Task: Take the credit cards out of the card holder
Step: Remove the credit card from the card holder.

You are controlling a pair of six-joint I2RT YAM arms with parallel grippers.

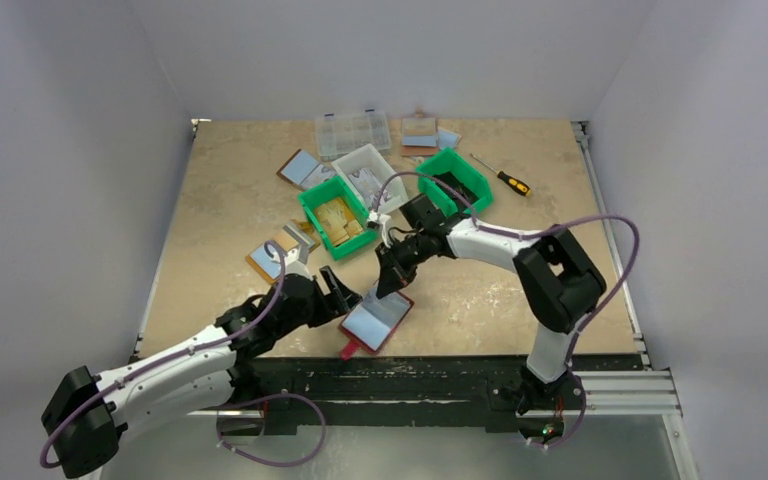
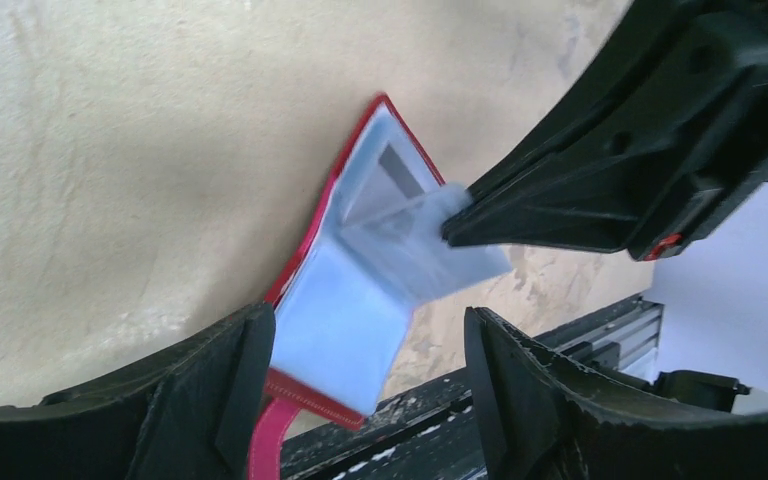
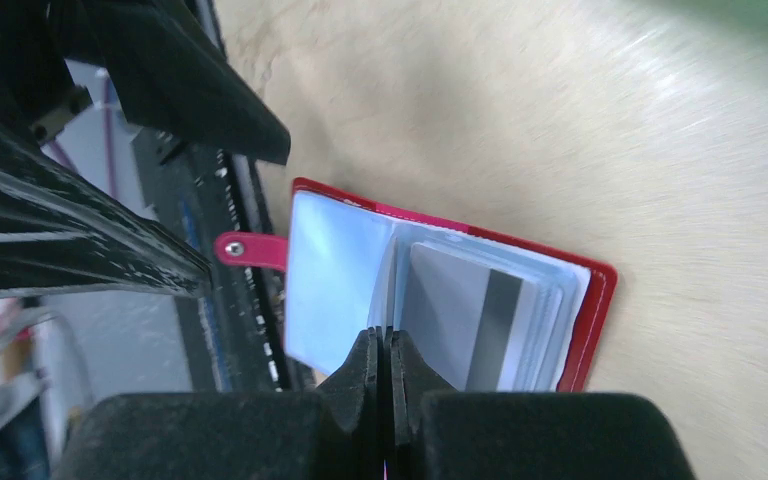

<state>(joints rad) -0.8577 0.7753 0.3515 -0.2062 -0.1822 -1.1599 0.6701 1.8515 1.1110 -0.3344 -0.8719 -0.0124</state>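
**A:** Where to find the card holder (image 1: 378, 320)?

**B:** Flat and open on the tabletop (image 1: 220, 200), near end between the wide-spread fingers of the left gripper (image 2: 365, 325), red tab (image 2: 270, 440) beside one finger.

**A:** And the right gripper (image 3: 385, 335)?

**B:** Pinched shut on a pale blue sleeve (image 2: 410, 255), holding it raised off the panel. Just beyond its tips, a grey credit card (image 3: 455, 315) with a dark band, tucked in its pocket.

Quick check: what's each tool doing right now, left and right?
Left tool: open, fingers either side of the card holder, not gripping it.
Right tool: closed on a pale inner sleeve of the card holder.
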